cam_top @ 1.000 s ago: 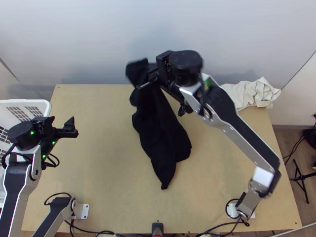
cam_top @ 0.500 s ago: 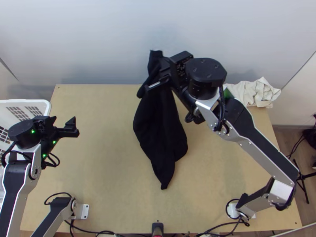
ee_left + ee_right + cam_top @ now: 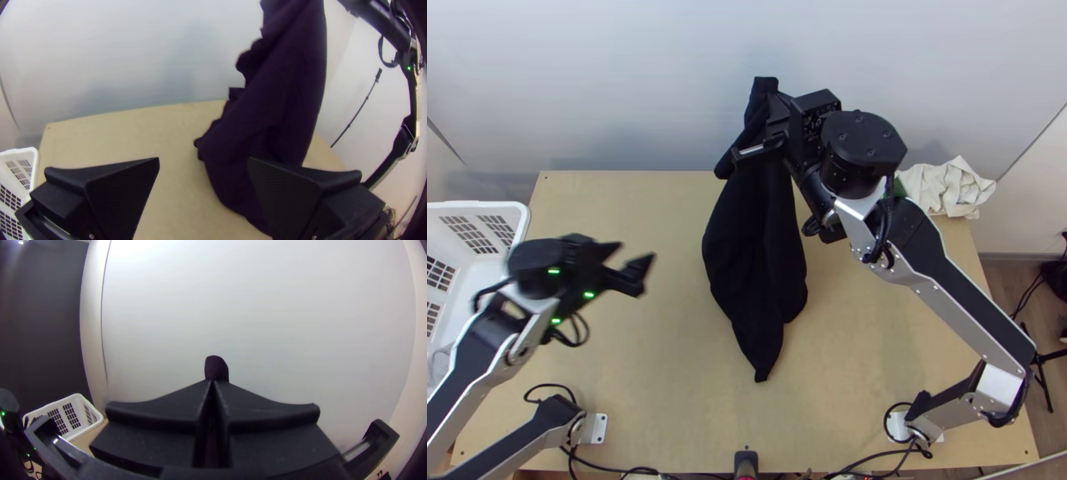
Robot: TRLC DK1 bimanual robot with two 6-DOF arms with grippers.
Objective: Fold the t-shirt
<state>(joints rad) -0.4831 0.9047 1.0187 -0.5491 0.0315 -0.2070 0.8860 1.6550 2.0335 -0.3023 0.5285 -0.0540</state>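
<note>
Our right gripper (image 3: pixel 767 132) is up over the far side of the light wooden table (image 3: pixel 627 360), its wide flat black fingers closed on the black cloth t-shirt (image 3: pixel 755 256). We see the t-shirt hanging from this grip in long, loose folds, bunched narrow at the top, wider lower down, and tapering to a point toward the near side of the table. A narrow end of the fabric sticks out past the fingers. We cannot tell whether the lowest part touches the wood.

We have our left gripper (image 3: pixel 637 258) over the left part of the table, left of the t-shirt and apart from it, its fingers spread wide with nothing between them.

At the table's left side we see a white slotted plastic basket (image 3: pixel 475 206); at its far right corner lies a crumpled cream cloth (image 3: pixel 939 188).
</note>
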